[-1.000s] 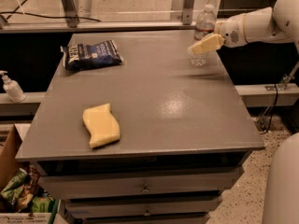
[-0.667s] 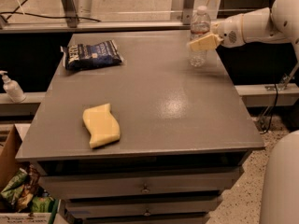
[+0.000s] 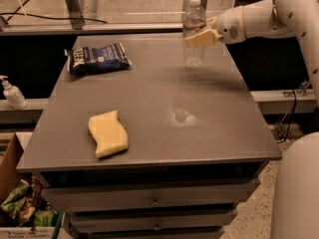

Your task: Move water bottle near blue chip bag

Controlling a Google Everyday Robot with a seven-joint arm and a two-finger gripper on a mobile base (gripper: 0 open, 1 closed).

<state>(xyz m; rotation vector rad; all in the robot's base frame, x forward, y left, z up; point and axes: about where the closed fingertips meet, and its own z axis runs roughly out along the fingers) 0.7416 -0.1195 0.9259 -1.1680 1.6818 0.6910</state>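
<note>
The water bottle (image 3: 193, 31), clear with a white cap, stands upright at the back right of the grey table (image 3: 209, 133). My gripper (image 3: 199, 38) reaches in from the right, and its cream-coloured fingers (image 3: 195, 40) are closed around the bottle's middle. The bottle's base is at or just above the tabletop. The blue chip bag (image 3: 97, 58) lies flat at the back left of the table, well to the left of the bottle.
A yellow wavy sponge (image 3: 108, 133) lies on the front left of the table. A small white pump bottle (image 3: 12, 93) stands on a ledge off the table's left side. A box of packets (image 3: 20, 208) sits on the floor at lower left.
My gripper and the water bottle have moved together to the left along the back of the table, toward the chip bag. The bag and sponge have not moved.
</note>
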